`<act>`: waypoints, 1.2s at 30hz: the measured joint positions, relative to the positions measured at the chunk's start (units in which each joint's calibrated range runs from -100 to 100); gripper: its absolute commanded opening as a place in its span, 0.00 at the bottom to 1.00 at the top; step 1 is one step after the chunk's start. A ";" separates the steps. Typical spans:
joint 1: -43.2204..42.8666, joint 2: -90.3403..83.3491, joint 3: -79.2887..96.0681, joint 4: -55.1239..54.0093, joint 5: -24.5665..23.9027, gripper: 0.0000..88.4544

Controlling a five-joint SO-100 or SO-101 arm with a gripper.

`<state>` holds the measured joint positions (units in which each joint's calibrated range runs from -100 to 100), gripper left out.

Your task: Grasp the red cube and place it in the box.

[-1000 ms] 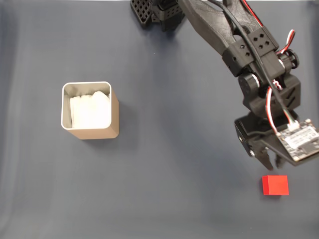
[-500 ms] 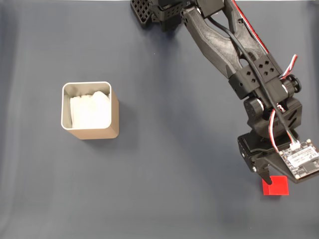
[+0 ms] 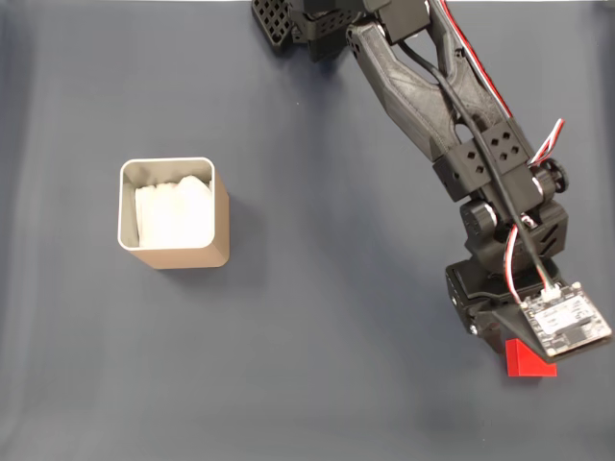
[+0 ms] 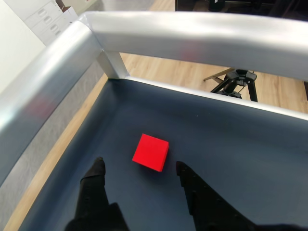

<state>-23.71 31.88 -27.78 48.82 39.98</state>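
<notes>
Fixed view gives me the dark blue bench (image 3: 317,288) from above, with wide bare surface between the box (image 3: 173,213) at left and my arm (image 3: 452,125) reaching down the right side. I can read no writing or brand anywhere; the small circuit board (image 3: 565,322) on the wrist is too fine to make out. The box stands upright with white paper inside, well apart from everything else. In the wrist view, silver rails (image 4: 192,29) frame the bench's edge, wooden floor and a tripod (image 4: 238,79) beyond them. The pincer (image 4: 139,168) is released, its two black fingers (image 4: 96,173) spread apart. The red cube (image 4: 151,152) lies flat on the bench just ahead of the gap between them, untouched. From above, the red cube (image 3: 528,361) peeks out beneath the wrist, near the bench's lower right corner.
</notes>
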 measured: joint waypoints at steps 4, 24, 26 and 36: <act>0.68 0.00 3.64 -0.49 0.00 0.45; 1.28 -0.89 10.29 -10.72 -0.20 0.47; 1.28 -0.45 9.29 -10.89 -0.20 0.47; 1.28 5.08 2.09 -10.89 -0.20 0.46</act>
<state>-22.44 36.96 -25.68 37.94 39.78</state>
